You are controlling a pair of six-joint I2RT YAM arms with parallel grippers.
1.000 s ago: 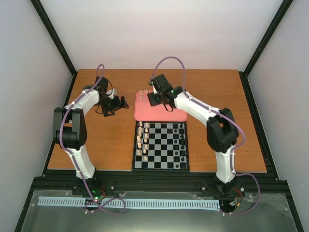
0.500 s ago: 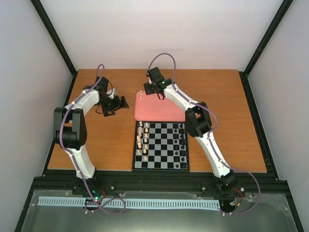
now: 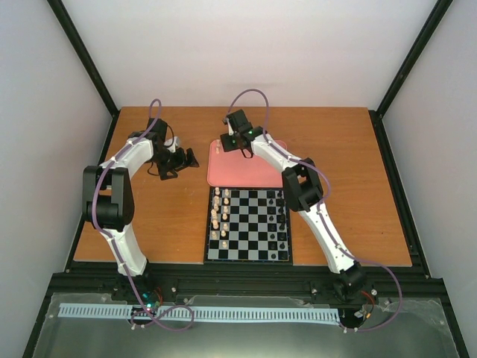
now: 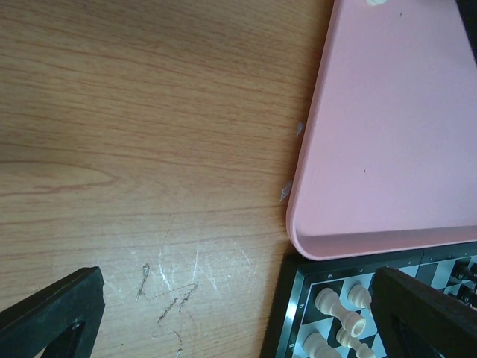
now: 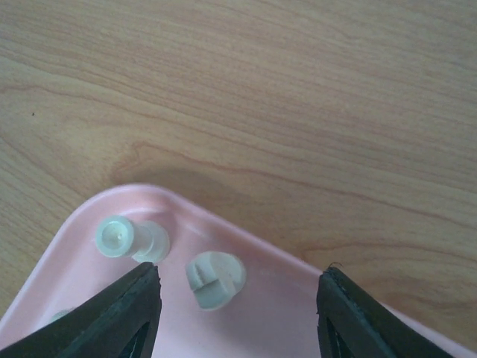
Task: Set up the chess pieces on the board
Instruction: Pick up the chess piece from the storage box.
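A wooden table (image 3: 149,224) stands between plain white walls (image 3: 246,52) and black corner posts (image 3: 86,56), its grain marked by pale scratches (image 4: 175,294) near the left arm. At the middle lies the chequered board (image 3: 250,250), touching the near edge of a pink tray (image 3: 257,175). Pale chess pieces (image 3: 218,216) stand in two files along the board's left side, with black pieces (image 3: 281,220) down its right side. Three more pale ones are in the tray's far left corner, two in plain sight standing upright. The right gripper (image 5: 238,306) hangs over that corner, jaws half open and holding nothing. The left gripper (image 4: 238,321) hovers over bare wood beside the tray, wide open and also holding nothing.
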